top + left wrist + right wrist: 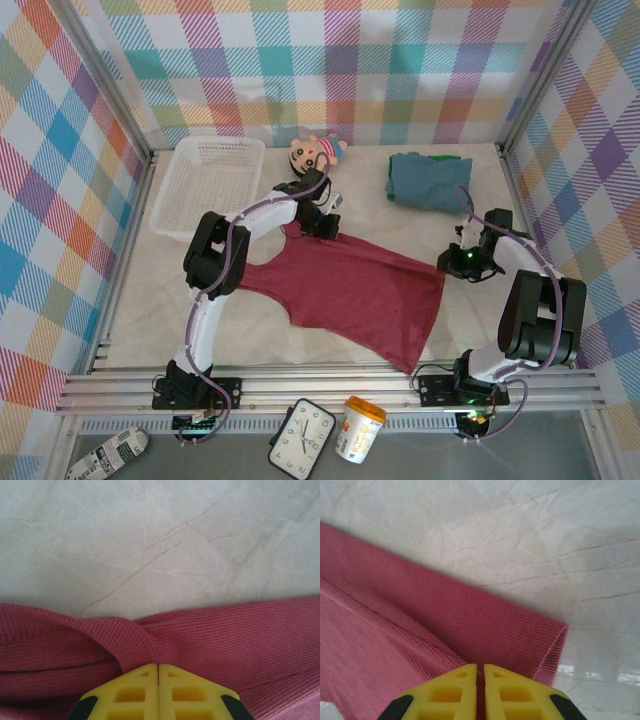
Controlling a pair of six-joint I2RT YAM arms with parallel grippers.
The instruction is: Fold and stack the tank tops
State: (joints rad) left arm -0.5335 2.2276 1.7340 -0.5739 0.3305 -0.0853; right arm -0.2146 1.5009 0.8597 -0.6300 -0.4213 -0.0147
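Note:
The dark red tank top (350, 290) lies spread flat in the middle of the table. My left gripper (322, 218) is at its far left strap end, and in the left wrist view the yellow jaws (158, 666) are shut on a bunched fold of the red cloth (235, 640). My right gripper (452, 262) sits at the top's far right corner. There its jaws (480, 666) stand a sliver apart with the folded red hem (485, 625) pinched between them. A folded dusty blue-grey tank top (430, 182) rests at the back right, with bright green cloth (445, 157) peeking from under it.
A white mesh basket (205, 185) stands at the back left, with a small doll (315, 152) beside it. On the near ledge lie a clock (302, 438), a cup (360, 428) and a printed can or tube (108, 455). Plaid walls close in three sides.

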